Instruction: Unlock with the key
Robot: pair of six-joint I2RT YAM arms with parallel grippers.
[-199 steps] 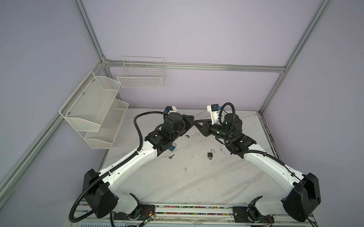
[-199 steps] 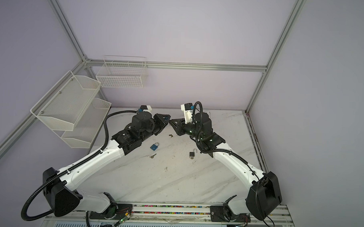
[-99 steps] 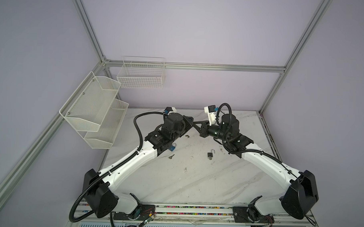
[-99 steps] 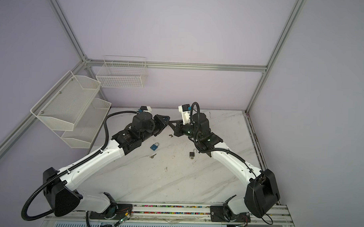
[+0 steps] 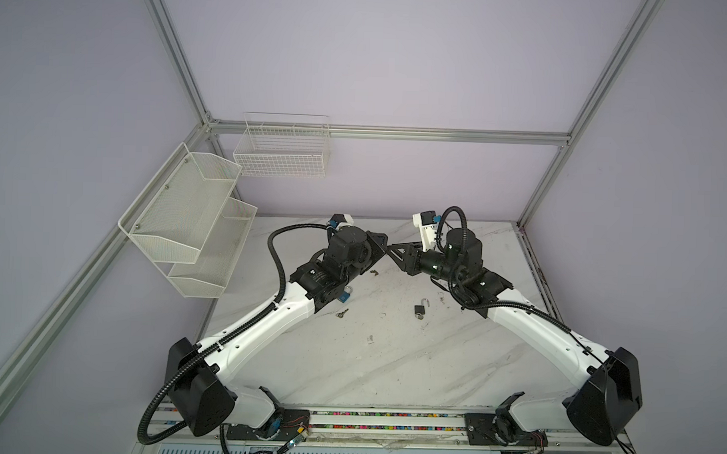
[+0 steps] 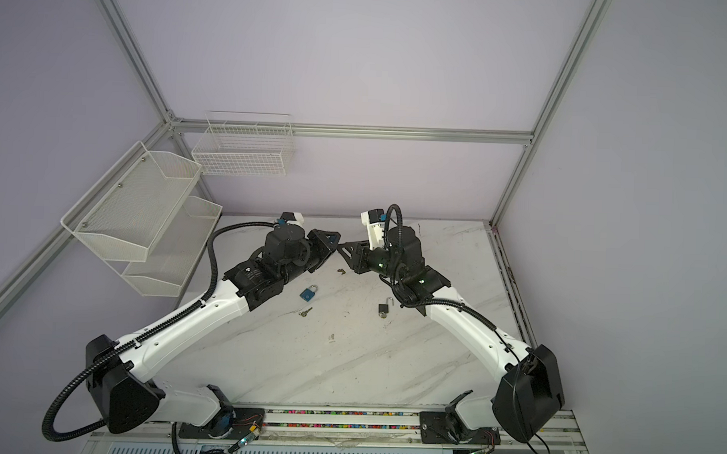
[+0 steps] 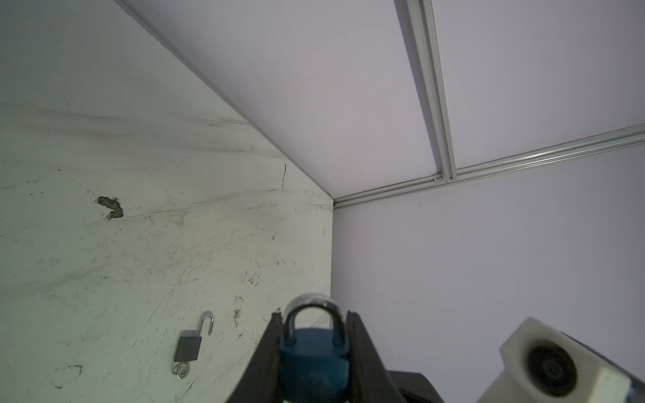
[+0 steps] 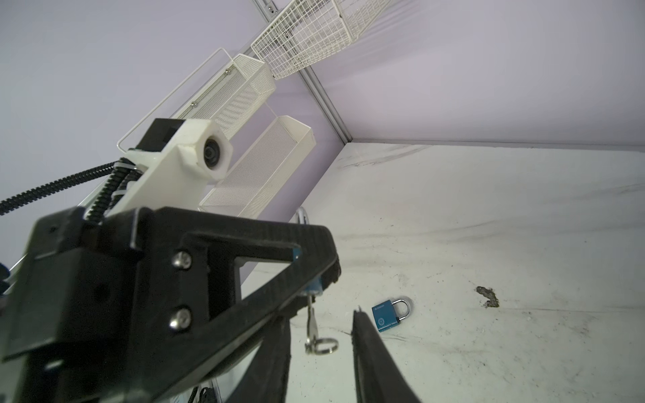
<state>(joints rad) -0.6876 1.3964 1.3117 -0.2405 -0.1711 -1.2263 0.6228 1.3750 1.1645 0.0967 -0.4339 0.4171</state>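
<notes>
My left gripper [image 7: 314,315] is shut on a blue padlock [image 7: 314,352], held above the table with its silver shackle closed. In the right wrist view a key [image 8: 310,319] with a ring [image 8: 323,345] hangs from the bottom of that padlock [image 8: 314,288]. My right gripper [image 8: 323,319] is open, its fingers [image 8: 363,349] on either side of the key and apart from it. In both top views the left gripper [image 5: 383,242] [image 6: 333,244] and right gripper [image 5: 395,252] [image 6: 343,251] meet tip to tip over the back middle of the table.
A second blue padlock [image 6: 308,293] [image 8: 389,315] lies under the left arm. A black padlock [image 5: 420,310] [image 7: 188,349] with open shackle lies in the middle. Loose keys [image 6: 304,313] [image 6: 342,272] lie nearby. White wire baskets [image 5: 187,222] hang on the left wall.
The right gripper closed in on the left gripper's tip, shut, and has now opened again off the key. The left gripper has kept still with the padlock.
</notes>
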